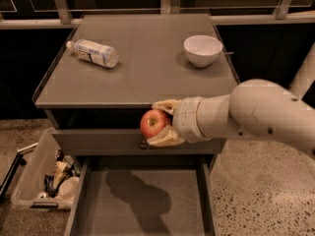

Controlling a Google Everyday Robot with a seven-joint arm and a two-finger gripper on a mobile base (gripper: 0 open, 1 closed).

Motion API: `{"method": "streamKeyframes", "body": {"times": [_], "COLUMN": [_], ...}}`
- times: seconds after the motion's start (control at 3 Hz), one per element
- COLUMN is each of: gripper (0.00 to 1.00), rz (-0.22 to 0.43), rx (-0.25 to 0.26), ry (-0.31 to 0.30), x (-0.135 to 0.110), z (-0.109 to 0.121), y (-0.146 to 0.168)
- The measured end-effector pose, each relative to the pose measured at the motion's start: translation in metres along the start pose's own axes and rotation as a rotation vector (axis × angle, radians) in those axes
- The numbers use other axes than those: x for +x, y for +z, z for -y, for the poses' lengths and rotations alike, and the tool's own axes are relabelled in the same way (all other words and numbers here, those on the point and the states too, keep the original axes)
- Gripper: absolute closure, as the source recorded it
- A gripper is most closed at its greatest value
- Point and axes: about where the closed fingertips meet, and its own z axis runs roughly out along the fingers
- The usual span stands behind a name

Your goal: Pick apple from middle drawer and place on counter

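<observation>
The red apple [153, 122] with yellowish patches is held between the two pale fingers of my gripper [162, 123], which is shut on it. The white arm reaches in from the right. The apple hangs in the air in front of the counter's front edge, just below the counter top [142, 68] and above the open middle drawer [138, 205]. The drawer is a grey tray pulled out toward the camera; its floor shows only the arm's shadow.
A white bowl [203, 50] stands at the counter's back right. A plastic bottle [93, 52] lies on its side at the back left. A clear bin of clutter [44, 178] sits on the floor left of the drawer. A drawer front with a small knob [143, 144] lies behind the apple.
</observation>
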Motion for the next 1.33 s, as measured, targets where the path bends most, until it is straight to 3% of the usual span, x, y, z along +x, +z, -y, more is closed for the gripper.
{"method": "streamKeyframes", "body": {"times": [0.33,0.67,1.33], "gripper": [1.00,1.00,1.00], "rz": [0.048,0.095,0.302], "rx": [0.024,0.046,0.087], "ry": [-0.047,-0.056,0.092], "x": [-0.031,-0.050,-0.065], "z": [0.042,0.082,0.186], "y": [-0.019,-0.029,-0.004]}}
